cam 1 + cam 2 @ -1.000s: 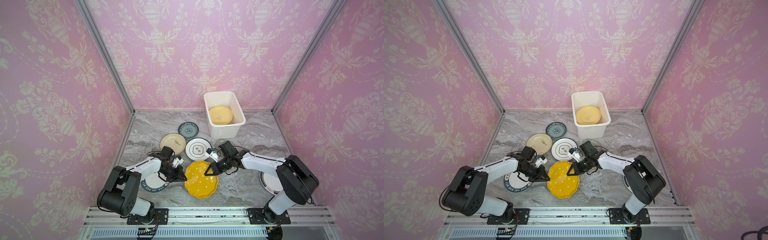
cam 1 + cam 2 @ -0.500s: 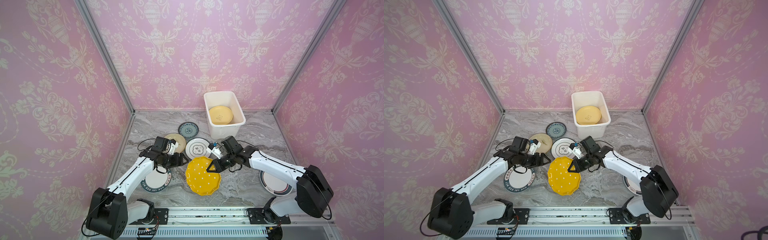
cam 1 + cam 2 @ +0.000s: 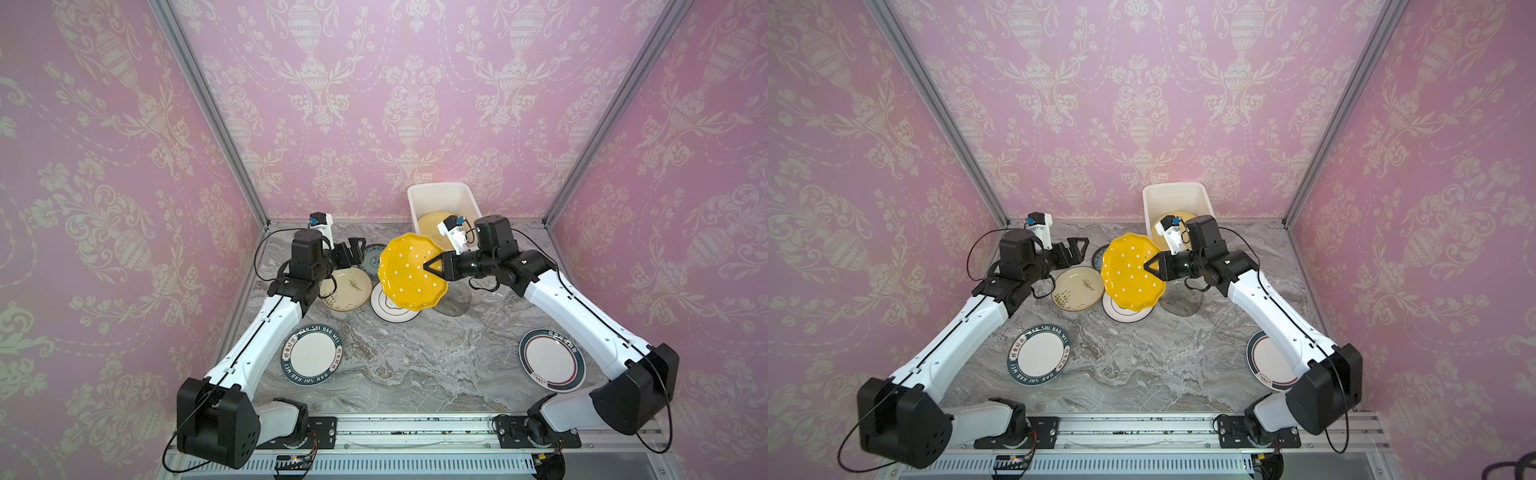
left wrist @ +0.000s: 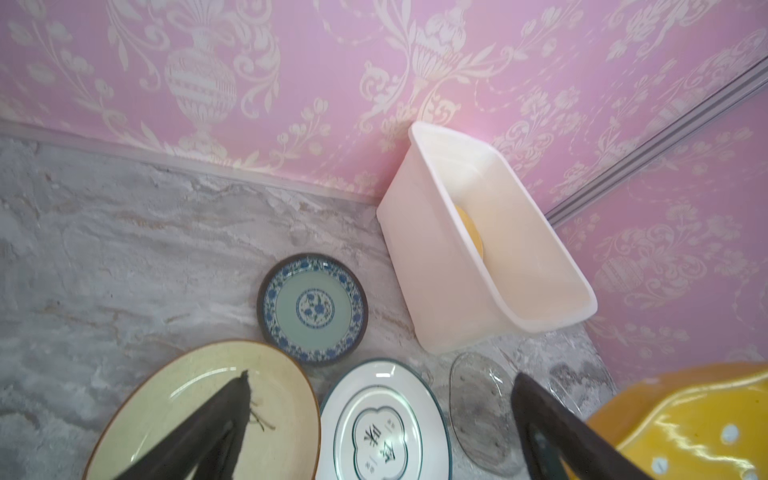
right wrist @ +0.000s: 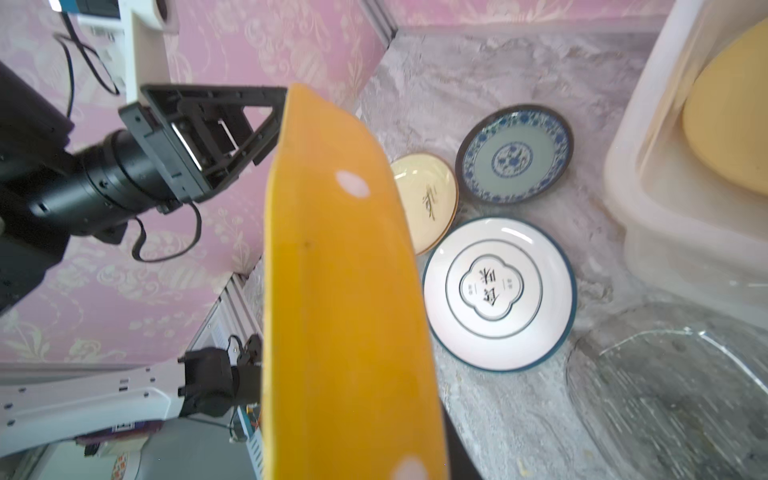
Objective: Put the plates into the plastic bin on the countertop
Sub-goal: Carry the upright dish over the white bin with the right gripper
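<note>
Middle left in a top view, the left gripper [image 3: 360, 250] has its jaws wide apart. In the middle, the right gripper [image 3: 430, 266] pinches the tilted yellow dotted plate [image 3: 405, 270] up in the air, near the white bin [image 3: 440, 185] higher up.

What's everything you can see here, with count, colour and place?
bin: one, white, at the back
pale plate: one, pale yellow, inside bin
dotted plate: one, bright yellow, raised, tilted, centre
blue plate: one, blue-patterned, left of bin
cream plate: one, cream, before blue plate
white plate: one, dark-rimmed, right of cream plate
glass plates: seemingly two, clear, before bin
lettered plate: one, white, front left
ringed plate: one, white, front right
countertop: one, grey marble
walls: three, pink patterned
left tool: one, black, open, left of dotted plate
right tool: one, black, shut on dotted plate
</note>
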